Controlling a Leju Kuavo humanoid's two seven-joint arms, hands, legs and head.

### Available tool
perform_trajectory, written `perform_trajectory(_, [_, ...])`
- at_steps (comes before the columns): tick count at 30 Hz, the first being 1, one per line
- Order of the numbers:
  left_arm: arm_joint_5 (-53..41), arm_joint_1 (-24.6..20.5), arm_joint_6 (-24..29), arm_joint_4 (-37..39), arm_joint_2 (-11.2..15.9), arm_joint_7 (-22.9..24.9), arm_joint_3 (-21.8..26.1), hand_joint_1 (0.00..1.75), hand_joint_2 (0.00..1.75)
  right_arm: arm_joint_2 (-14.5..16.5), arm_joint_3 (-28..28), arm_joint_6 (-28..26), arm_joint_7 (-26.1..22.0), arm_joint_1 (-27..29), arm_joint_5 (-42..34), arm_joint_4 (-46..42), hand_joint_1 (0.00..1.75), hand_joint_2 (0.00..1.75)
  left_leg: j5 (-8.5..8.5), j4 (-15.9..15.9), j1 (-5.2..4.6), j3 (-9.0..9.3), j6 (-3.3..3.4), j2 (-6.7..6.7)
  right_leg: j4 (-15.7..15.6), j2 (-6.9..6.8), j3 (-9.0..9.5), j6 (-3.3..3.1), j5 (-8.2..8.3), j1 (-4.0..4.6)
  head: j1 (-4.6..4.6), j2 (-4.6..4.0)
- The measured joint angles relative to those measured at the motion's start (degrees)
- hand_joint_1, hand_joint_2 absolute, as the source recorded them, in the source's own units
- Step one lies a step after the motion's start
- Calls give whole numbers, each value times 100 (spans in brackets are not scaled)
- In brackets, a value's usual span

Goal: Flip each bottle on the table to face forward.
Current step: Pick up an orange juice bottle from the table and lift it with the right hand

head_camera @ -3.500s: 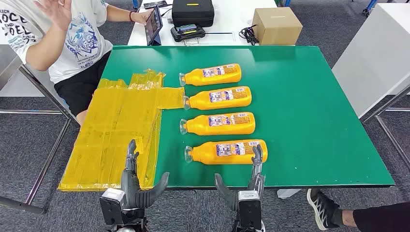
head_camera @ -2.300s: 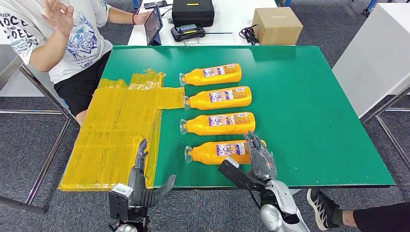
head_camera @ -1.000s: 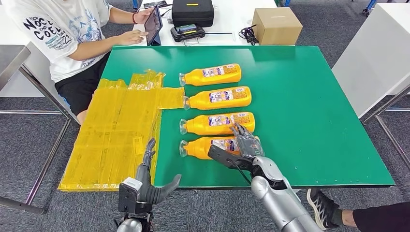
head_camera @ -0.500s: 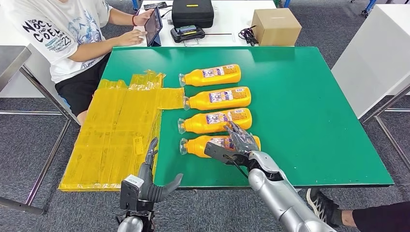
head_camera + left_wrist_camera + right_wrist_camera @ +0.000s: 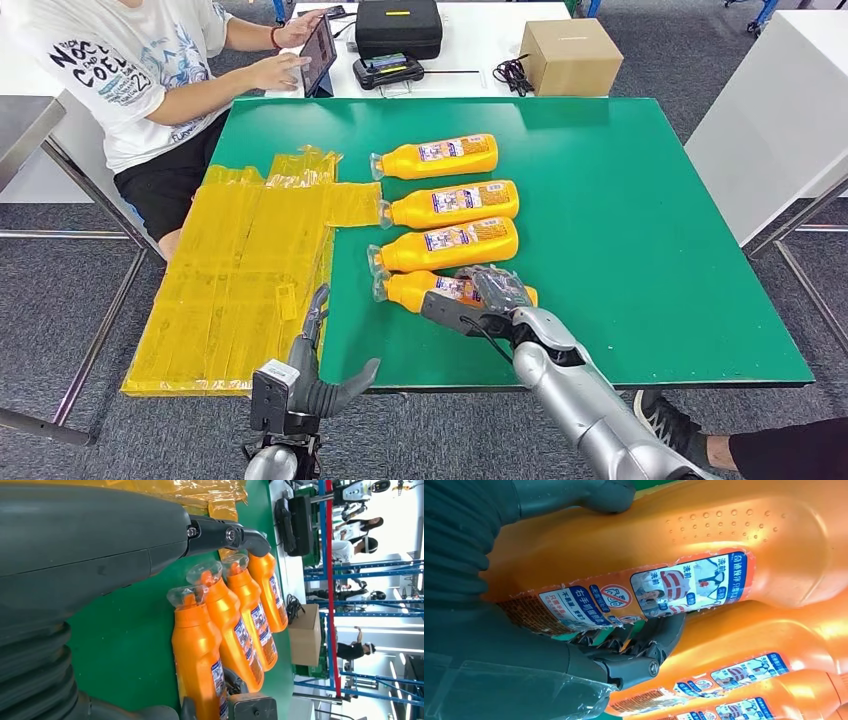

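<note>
The right robot hand is closed around the nearest bottle, with the thumb on one side and the fingers wedged against the neighbouring bottle. The grasped bottle lies on its side on the green counter, nearest the front edge in a row of four. The left robot hand is held released above the counter's front edge, beside the yellow sheet. Risk: if the bottle is rolled in place, the touching neighbour may be dragged or displaced; the smooth plastic may also slip from the grasp.
</note>
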Motion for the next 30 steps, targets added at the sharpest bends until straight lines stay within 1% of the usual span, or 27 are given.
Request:
perform_trajectory(3, [3,-4,-1,10,0,0,-13,0,175,-28,66,23,8,-43,-15,41,154,175,0,0,0,5,0,0,0,0,4,0,0,0,0,0])
perform_trajectory(7, [7,-6,-1,15,0,0,-25,0,175,-55,114,64,14,-77,-36,71,171,175,0,0,0,13,0,0,0,0,13,0,0,0,-1,0])
perform_trajectory(23, [56,-50,-7,55,0,0,-30,0,175,-97,219,211,-10,-205,-178,197,173,175,-1,0,0,32,0,2,-1,0,30,0,0,0,-1,0])
perform_trajectory(25, [65,-67,-8,66,0,-7,-38,0,175,-113,240,218,-154,-221,-325,224,175,175,-1,0,0,36,0,2,-1,0,34,0,0,0,0,0])
perform_trajectory(27, [87,-74,-4,78,0,-30,-44,0,175,-135,245,108,-432,-171,-579,189,175,175,-1,0,0,38,0,1,-1,0,36,0,0,0,1,0])
perform_trajectory(30, [130,-70,5,84,0,-91,-43,0,175,-156,127,-394,-988,163,-1011,-201,175,175,-1,0,0,28,0,-2,0,-1,33,0,0,1,1,0])
